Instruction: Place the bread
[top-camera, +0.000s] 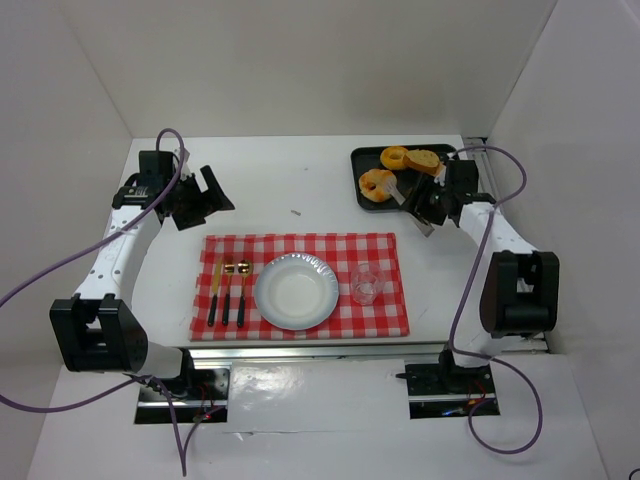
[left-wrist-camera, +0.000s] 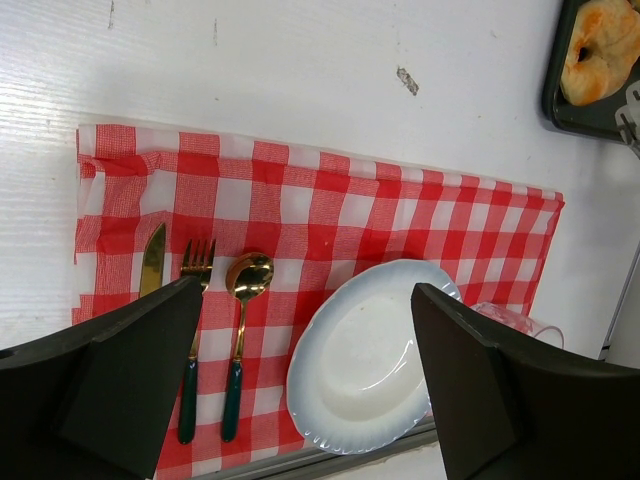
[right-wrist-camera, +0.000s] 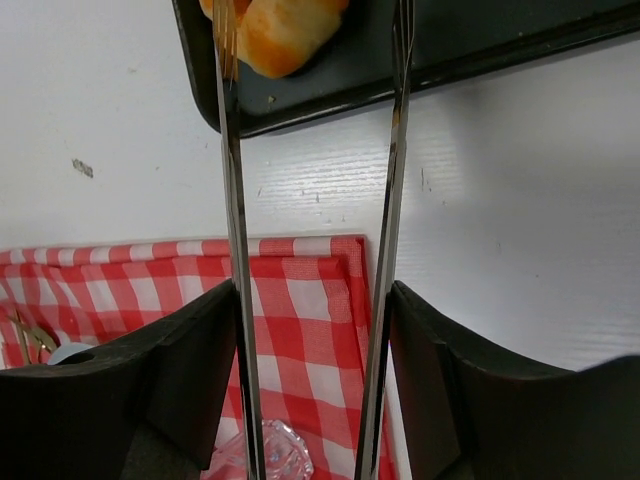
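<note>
Three golden bread pieces lie in a black tray at the far right. My right gripper is partly open around metal tongs whose tips reach over the nearest piece. In the right wrist view the tongs' arms stand apart, with the bread between their tips at the top edge, over the tray. The white plate sits empty on the red checked placemat. My left gripper is open and empty, above the table left of the mat; its view shows the plate.
A gold knife, fork and spoon lie left of the plate. A clear glass stands right of it, and also shows in the right wrist view. White walls enclose the table. A small dark speck lies on the table.
</note>
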